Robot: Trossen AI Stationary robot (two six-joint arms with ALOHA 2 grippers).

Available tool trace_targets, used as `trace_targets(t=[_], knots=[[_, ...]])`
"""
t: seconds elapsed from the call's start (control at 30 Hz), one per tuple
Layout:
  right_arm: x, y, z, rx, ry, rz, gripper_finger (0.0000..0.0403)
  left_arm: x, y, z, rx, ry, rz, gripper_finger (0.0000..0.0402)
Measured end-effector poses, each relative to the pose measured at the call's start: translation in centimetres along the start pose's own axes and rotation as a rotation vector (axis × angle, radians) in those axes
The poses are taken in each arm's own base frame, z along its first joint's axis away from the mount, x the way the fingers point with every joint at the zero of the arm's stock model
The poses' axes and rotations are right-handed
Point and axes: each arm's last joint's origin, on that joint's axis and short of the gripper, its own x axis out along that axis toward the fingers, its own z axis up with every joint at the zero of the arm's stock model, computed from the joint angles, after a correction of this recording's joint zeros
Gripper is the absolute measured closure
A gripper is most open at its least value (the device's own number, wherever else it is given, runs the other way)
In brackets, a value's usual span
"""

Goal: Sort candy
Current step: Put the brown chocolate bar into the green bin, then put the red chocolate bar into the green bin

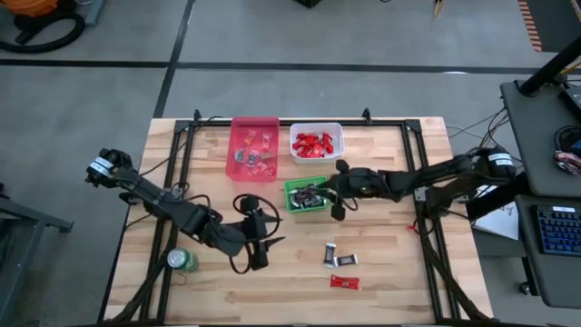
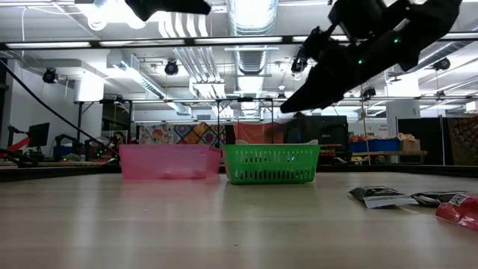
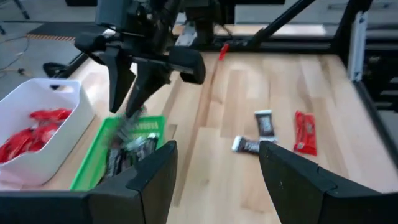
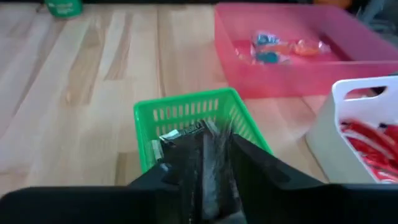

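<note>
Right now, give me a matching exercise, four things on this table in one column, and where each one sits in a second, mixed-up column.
Things:
1. pink bin
2. white bin
3. green basket
4. green can

Places:
A. under the right pincer
B. near the left front corner of the table
C. at the back, left of the white bin
D. at the back, holding red candies

Pairs: 1-C, 2-D, 3-A, 4-B

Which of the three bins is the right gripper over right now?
The green bin, in front of the pink bin and white bin. The right gripper hangs over its edge with a dark candy between its fingers.
</note>
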Motion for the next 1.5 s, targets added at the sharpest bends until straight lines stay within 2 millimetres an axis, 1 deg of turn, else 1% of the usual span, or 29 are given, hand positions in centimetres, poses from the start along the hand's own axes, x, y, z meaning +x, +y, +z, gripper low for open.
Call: trace_targets(t=[0.13, 0.27, 0.37, 0.43, 0.53, 0.67, 0.87, 0.97, 1.07, 1.17, 1.3, 1.4, 1.5], knots=[[1.3, -0.1, -0.1, 0.019, 0.033, 0.009, 0.026, -0.1, 0.1, -0.4, -0.003, 0.021, 0.033, 0.0192], [1.9, -0.1, 0.2, 0.046, 0.045, 0.008, 0.0224, 0.0, 0.2, -1.0, -0.005, 0.046, 0.042, 0.0192], [1.9, -0.1, 0.8, 0.113, 0.092, 0.005, 0.0211, -0.1, 0.4, -1.6, -0.015, 0.091, 0.059, 0.0192], [1.8, 0.0, 1.3, 0.174, 0.167, 0.015, 0.0208, -0.1, 0.5, -2.1, -0.02, 0.13, 0.075, 0.0192], [1.3, 0.6, 2.2, 0.26, 0.301, 0.105, 0.0208, -0.2, 0.7, -2.6, -0.034, 0.17, 0.095, 0.0192], [0.5, 3.1, 2.8, 0.268, 0.454, 0.256, 0.0212, -0.2, 0.9, -3.0, -0.03, 0.191, 0.106, 0.0192], [-1.6, 7.4, 2.6, 0.15, 0.644, 0.34, 0.0218, -0.3, 0.9, -3.1, -0.022, 0.201, 0.109, 0.0192], [-2.6, 9.6, 2.1, 0.077, 0.682, 0.377, 0.0223, -0.3, 1.0, -3.2, -0.017, 0.206, 0.112, 0.0192], [-3.6, 11.7, 1.4, -0.022, 0.654, 0.357, 0.0226, -0.2, 0.9, -3.2, -0.017, 0.206, 0.112, 0.0192], [-4.2, 13.6, 0.0, -0.085, 0.577, 0.362, 0.0227, -0.1, 0.9, -3.3, -0.013, 0.211, 0.114, 0.0192], [-5.0, 15.4, -1.7, -0.041, 0.433, 0.379, 0.0225, 0.3, 0.6, -3.7, -0.004, 0.224, 0.119, 0.0192], [-5.7, 16.6, -3.4, -0.029, 0.377, 0.327, 0.0225, 0.7, 0.4, -4.0, -0.001, 0.227, 0.12, 0.0192], [-6.7, 18.3, -4.2, -0.03, 0.305, 0.274, 0.0225, 1.0, 0.2, -4.1, -0.006, 0.223, 0.118, 0.0192]])
